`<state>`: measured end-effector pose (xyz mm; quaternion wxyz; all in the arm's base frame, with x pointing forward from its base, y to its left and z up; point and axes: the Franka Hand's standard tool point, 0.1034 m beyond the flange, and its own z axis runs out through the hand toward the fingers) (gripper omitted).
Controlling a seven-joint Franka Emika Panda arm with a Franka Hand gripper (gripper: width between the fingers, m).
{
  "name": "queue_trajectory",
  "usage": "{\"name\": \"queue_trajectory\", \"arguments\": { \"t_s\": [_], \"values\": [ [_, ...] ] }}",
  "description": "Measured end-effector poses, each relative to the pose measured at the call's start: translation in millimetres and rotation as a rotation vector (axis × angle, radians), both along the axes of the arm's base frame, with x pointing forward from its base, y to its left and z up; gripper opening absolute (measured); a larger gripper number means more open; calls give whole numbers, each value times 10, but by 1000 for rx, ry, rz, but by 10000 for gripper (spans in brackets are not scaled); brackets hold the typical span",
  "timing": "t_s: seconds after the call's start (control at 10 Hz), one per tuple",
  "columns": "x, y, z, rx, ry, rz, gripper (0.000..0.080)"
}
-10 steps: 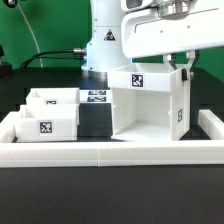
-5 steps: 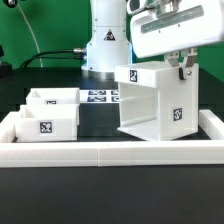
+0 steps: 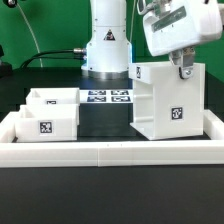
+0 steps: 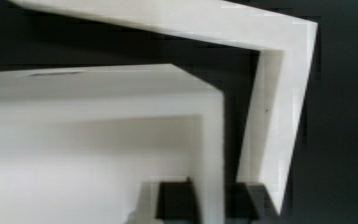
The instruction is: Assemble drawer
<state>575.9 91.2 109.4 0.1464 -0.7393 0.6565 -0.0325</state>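
Exterior view: a large white plastic cube-like box (image 3: 165,100) stands upright at about 3 o'clock on the black worktop (image 3: 105,125), with a black-and-white square tag on its side face.
Tool: the arm's two-finger tool (image 3: 184,68) meets the box's top edge near the 1 o'clock corner and is clamped onto one wall of the box.
Wrist view: a thin white wall of the box passes between the two dark fingers (image 4: 172,200), which press on both of its faces.
Contact below: I cannot tell whether the box's underside rests on the worktop or hangs just above it.
Trays: a small white plastic front tray (image 3: 45,122) with a square tag and a matching rear tray (image 3: 55,98) sit side by side at 9 o'clock, well apart from the box.
Marker board: the flat white marker board (image 3: 108,97) lies toward 12 o'clock, in front of the white robot base (image 3: 108,50).
Border: a low white wall (image 3: 110,152) runs along the 6 o'clock edge.
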Motion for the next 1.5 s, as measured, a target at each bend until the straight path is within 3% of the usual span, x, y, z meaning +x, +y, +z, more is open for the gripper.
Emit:
{"name": "queue_trajectory", "arguments": {
  "t_s": [0.3, 0.7, 1.5],
  "values": [
    [-16, 48, -58, 61, 36, -161, 47],
    [181, 190, -50, 67, 20, -134, 47],
    [607, 167, -23, 74, 0, -134, 51]
  ]
}}
